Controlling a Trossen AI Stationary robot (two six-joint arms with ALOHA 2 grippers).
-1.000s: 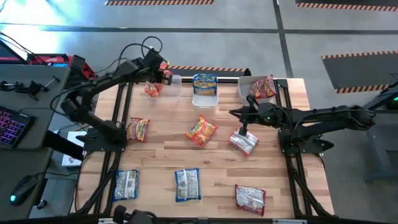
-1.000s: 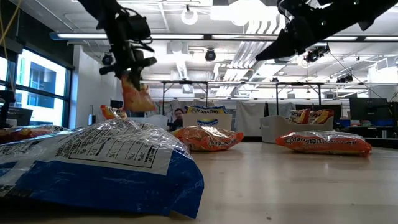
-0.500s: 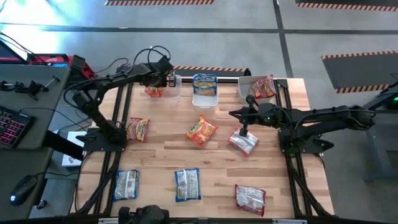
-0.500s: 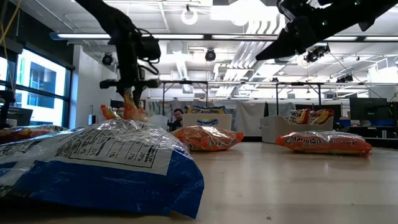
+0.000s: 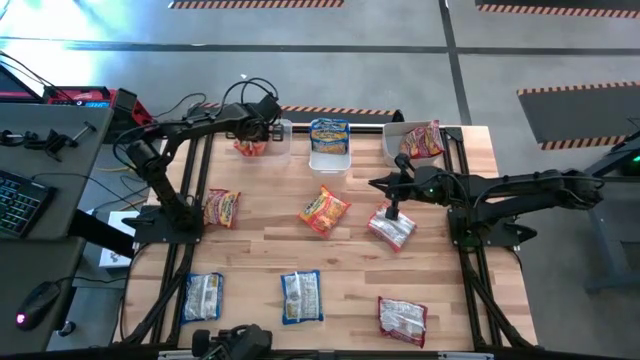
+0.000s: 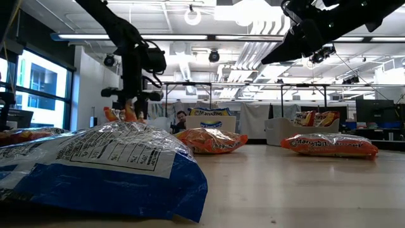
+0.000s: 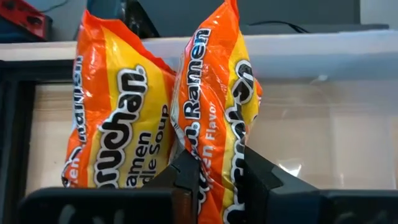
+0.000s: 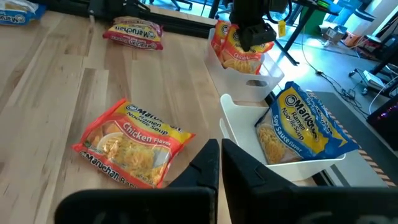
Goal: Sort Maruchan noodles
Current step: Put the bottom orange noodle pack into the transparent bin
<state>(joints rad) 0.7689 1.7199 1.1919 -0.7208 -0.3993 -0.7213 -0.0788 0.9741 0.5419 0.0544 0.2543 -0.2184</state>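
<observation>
My left gripper (image 5: 262,130) (image 7: 219,182) reaches into the clear back-left bin (image 5: 280,142), its fingers pinching the lower edge of an upright orange Maruchan packet (image 7: 217,106). A second orange packet (image 7: 118,118) leans beside it in that bin. My right gripper (image 5: 392,210) (image 8: 219,163) is shut and empty, held high near a red-and-white packet (image 5: 392,230) at mid-right. One more orange packet and a dark red one lie on the table. A blue packet (image 5: 329,132) rests in the middle bin (image 5: 330,162), a red one (image 5: 424,140) in the right bin (image 5: 393,132).
Along the table's front lie two blue-and-white packets (image 5: 202,296) (image 5: 301,296) and a red-and-white one (image 5: 402,319). The three bins line the back edge. A desk with a keyboard (image 5: 18,200) stands off the left side.
My left gripper has come down from above the back-left bin into it, carrying the orange packet until it stands beside the other one. The right arm has not moved.
</observation>
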